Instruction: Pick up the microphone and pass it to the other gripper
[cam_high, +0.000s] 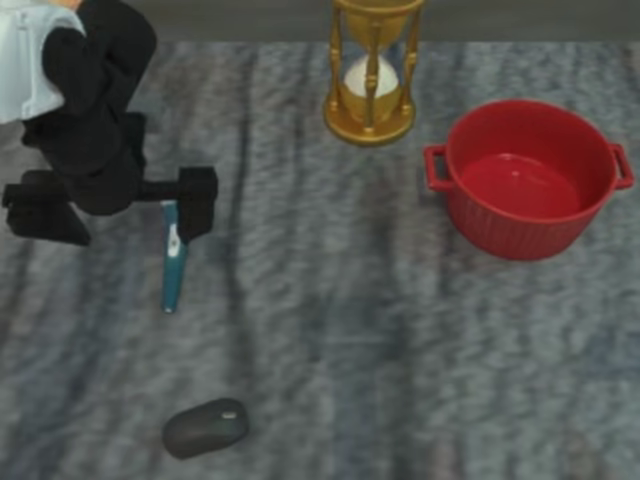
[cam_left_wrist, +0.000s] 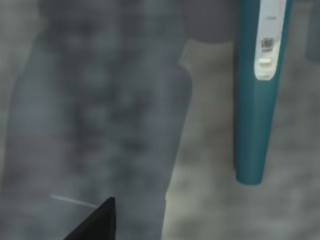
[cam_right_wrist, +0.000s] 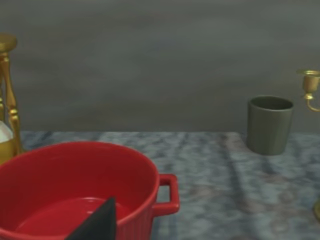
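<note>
The microphone (cam_high: 173, 262) lies on the table's (cam_high: 400, 350) left. The mouse (cam_high: 205, 427) lies nearer the front. The pot (cam_high: 527, 180) sits right, the hourglass (cam_high: 372, 70) behind.

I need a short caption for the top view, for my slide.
Left gripper open over the head end of the microphone lying on the table.

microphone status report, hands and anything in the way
Left hand low over the microphone, fingers open astride its head end. Microphone flat on the table, not lifted. Right hand not in top view. Computer mouse nearby, red pot far right; nothing blocking.
</note>
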